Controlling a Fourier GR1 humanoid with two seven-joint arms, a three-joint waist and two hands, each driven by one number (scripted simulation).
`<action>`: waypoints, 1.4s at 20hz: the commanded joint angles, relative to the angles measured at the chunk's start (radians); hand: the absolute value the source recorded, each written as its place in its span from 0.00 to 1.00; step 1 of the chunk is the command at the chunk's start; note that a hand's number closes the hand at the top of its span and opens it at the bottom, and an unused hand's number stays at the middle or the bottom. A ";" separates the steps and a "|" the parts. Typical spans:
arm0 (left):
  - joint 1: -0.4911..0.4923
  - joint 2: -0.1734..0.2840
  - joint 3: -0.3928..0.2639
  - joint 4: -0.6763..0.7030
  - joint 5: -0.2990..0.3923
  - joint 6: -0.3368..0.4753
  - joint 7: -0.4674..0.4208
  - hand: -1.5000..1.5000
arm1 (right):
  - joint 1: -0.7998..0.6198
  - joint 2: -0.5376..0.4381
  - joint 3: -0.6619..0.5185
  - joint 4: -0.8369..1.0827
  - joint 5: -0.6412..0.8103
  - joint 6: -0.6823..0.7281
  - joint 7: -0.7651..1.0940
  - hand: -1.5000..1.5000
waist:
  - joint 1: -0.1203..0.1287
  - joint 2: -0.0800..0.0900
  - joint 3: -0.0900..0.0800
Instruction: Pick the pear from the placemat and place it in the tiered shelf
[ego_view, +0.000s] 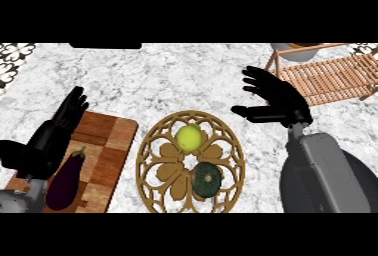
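Pear and squash lie on placemat.

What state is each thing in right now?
Pear: on the placemat, not held.
Squash: on the placemat, beside the pear, apart from it.
Eggplant: lying on the cutting board.
Shelf: top tier holds a bowl.
Right hand: open, above the counter between placemat and shelf, holding nothing.
Left hand: open, resting at the view's left.

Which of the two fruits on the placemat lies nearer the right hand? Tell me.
The yellow-green pear, at the placemat's far part, lies nearer the right hand. The dark green round fruit sits closer to the robot.
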 joint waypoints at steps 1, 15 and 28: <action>0.037 -0.011 0.028 -0.033 -0.005 0.007 0.026 0.50 | 0.017 0.031 0.035 -0.035 -0.024 0.036 0.083 0.00 | -0.009 0.015 0.016; 0.007 -0.074 0.058 0.028 -0.062 -0.054 0.015 0.50 | -0.271 -0.068 0.111 0.027 0.022 0.245 0.420 0.00 | -0.004 0.020 0.015; 0.049 -0.132 0.084 -0.029 -0.133 -0.069 0.058 0.50 | -0.296 0.052 0.242 0.144 0.225 0.279 0.455 0.00 | -0.007 0.018 0.015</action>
